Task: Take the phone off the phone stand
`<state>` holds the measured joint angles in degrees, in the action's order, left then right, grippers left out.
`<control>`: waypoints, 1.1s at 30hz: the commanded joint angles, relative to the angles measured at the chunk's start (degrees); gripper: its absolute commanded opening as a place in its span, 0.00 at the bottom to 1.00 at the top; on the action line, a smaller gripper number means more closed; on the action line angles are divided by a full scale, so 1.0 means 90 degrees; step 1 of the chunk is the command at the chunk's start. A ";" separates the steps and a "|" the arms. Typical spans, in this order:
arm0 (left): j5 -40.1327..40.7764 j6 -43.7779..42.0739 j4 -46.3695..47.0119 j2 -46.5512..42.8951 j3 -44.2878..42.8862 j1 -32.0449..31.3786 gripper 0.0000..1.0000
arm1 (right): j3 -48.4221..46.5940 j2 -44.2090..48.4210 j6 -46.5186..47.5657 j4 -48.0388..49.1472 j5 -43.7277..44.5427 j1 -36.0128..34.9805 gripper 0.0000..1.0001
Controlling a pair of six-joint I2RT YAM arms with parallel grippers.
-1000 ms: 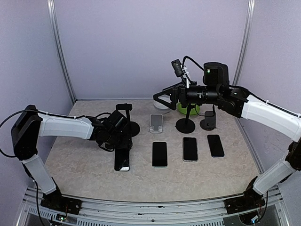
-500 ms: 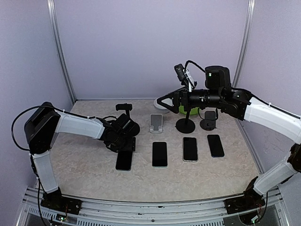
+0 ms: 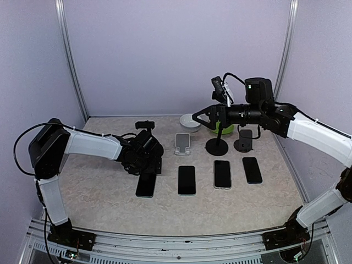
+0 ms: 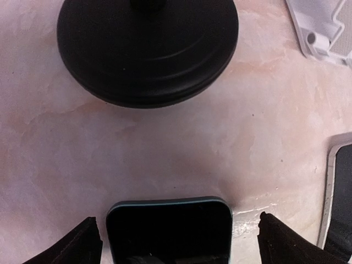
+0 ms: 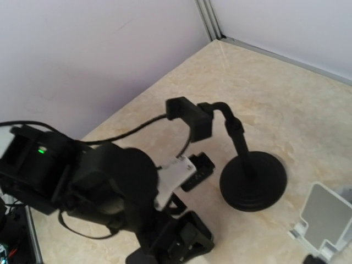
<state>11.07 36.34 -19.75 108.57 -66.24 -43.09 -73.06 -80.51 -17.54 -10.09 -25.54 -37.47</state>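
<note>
The left gripper (image 4: 177,221) is hanging low over the table (image 3: 93,192) with its jaws spread wide and holding nothing; its two dark fingers (image 4: 82,245) are standing either side of the phone (image 3: 145,186), with bare tabletop showing between the phone's edge and the finger at 3 o'clock. The phone is lying flat and face up on the table, its top end sitting between the fingers. At 12 o'clock from the phone, the round black base of the phone stand (image 4: 148,49) is resting on the table apart from it, and the stand's clamp (image 3: 144,125) is standing empty on top of its post. A white stand (image 3: 183,143) is sitting at 3 o'clock from the black one. Three more phones (image 3: 222,174) are lying in a row at 3 o'clock from the task phone. The right gripper (image 3: 201,116) is hovering high above the far side of the table, jaws wide apart and empty, near a white bowl (image 3: 188,121) and a green bowl (image 3: 224,130).
</note>
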 commanded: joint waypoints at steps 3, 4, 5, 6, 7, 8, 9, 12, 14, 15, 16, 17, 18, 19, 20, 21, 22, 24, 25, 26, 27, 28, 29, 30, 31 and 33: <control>-0.0002 -0.0049 -0.0063 -0.0705 0.0002 0.0042 0.99 | 0.0187 0.0327 -0.0019 -0.0152 -0.0507 0.0355 1.00; -0.0004 -0.0031 -0.0100 -0.0803 0.0058 0.0042 0.99 | 0.0231 0.0378 -0.0044 -0.0149 -0.0570 0.0409 1.00; 0.0007 -0.0010 -0.0130 -0.0925 0.0107 0.0050 0.99 | 0.0270 0.0423 -0.0070 -0.0140 -0.0645 0.0472 1.00; 0.0018 0.0004 -0.0159 -0.1045 0.0173 0.0051 0.99 | 0.0323 0.0463 -0.0099 -0.0146 -0.0699 0.0531 1.00; 0.0032 0.0014 -0.0184 -0.1158 0.0244 0.0059 0.99 | 0.0393 0.0511 -0.0110 -0.0148 -0.0756 0.0582 1.00; 0.0045 0.0026 -0.0230 -0.1278 0.0318 0.0072 0.99 | 0.0461 0.0558 -0.0120 -0.0132 -0.0799 0.0625 1.00; 0.0069 0.0057 -0.0284 -0.1400 0.0392 0.0094 0.99 | 0.0532 0.0608 -0.0133 -0.0138 -0.0826 0.0661 1.00; 0.0041 0.0124 -0.0325 -0.1852 0.0688 0.0219 0.99 | 0.0734 0.0758 -0.0166 -0.0198 -0.0847 0.0764 1.00; -0.0074 0.0161 -0.0314 -0.2176 0.0932 0.0354 0.99 | 0.0845 0.0839 -0.0186 -0.0309 -0.0842 0.0857 1.00; -0.0124 0.0169 -0.0308 -0.2346 0.1046 0.0424 0.99 | 0.0888 0.0891 -0.0186 -0.0379 -0.0806 0.0900 1.00; -0.0179 0.0181 -0.0301 -0.2540 0.1169 0.0539 0.99 | 0.0948 0.0932 -0.0183 -0.0467 -0.0771 0.0945 1.00; -0.0247 0.0181 -0.0292 -0.2729 0.1282 0.0591 0.99 | 0.1004 0.0985 -0.0177 -0.0536 -0.0737 0.0993 1.00; -0.0304 0.0181 -0.0294 -0.2949 0.1373 0.0684 0.99 | 0.1077 0.1052 -0.0181 -0.0593 -0.0702 0.1050 1.00; -0.0349 0.0184 -0.0317 -0.3162 0.1456 0.0780 0.99 | 0.1164 0.1118 -0.0196 -0.0633 -0.0677 0.1110 1.00; -0.0400 0.0185 -0.0358 -0.3395 0.1517 0.0953 0.99 | 0.1256 0.1197 -0.0221 -0.0645 -0.0667 0.1183 1.00; -0.0452 0.0183 -0.0394 -0.3635 0.1570 0.1100 0.99 | 0.1372 0.1286 -0.0250 -0.0648 -0.0667 0.1257 1.00; -0.0522 0.0182 -0.0454 -0.3857 0.1618 0.1254 0.99 | 0.1472 0.1362 -0.0288 -0.0646 -0.0654 0.1330 1.00; -0.0678 0.0156 -0.0539 -0.4307 0.1628 0.1624 0.99 | 0.1671 0.1513 -0.0354 -0.0672 -0.0560 0.1475 1.00; -0.0736 0.0139 -0.0585 -0.4509 0.1613 0.1785 0.99 | 0.1780 0.1586 -0.0396 -0.0707 -0.0498 0.1551 1.00; -0.0783 0.0108 -0.0636 -0.4705 0.1580 0.1965 0.99 | 0.1877 0.1650 -0.0429 -0.0740 -0.0472 0.1641 1.00; -0.0834 0.0069 -0.0669 -0.4879 0.1556 0.2112 0.99 | 0.1972 0.1713 -0.0441 -0.0761 -0.0443 0.1723 1.00; -0.0910 0.0030 -0.0688 -0.5049 0.1521 0.2259 0.99 | 0.2062 0.1815 -0.0471 -0.0779 -0.0407 0.1812 1.00; -0.0973 -0.0004 -0.0688 -0.5191 0.1482 0.2376 0.99 | 0.2170 0.1904 -0.0500 -0.0778 -0.0372 0.1903 1.00; -0.1050 -0.0055 -0.0666 -0.5310 0.1463 0.2451 0.99 | 0.2292 0.2006 -0.0546 -0.0749 -0.0371 0.1995 1.00; -0.1122 -0.0100 -0.0656 -0.5397 0.1432 0.2479 0.99 | 0.2456 0.2132 -0.0610 -0.0672 -0.0395 0.2107 1.00; -0.1207 -0.0109 -0.0620 -0.5513 0.1418 0.2483 0.99 | 0.2840 0.2393 -0.0760 -0.0463 -0.0432 0.2314 1.00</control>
<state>4.05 36.86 -24.67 60.93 -52.05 -21.32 -52.31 -63.33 -21.80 -16.05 -29.89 -19.81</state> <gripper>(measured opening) 0.988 0.999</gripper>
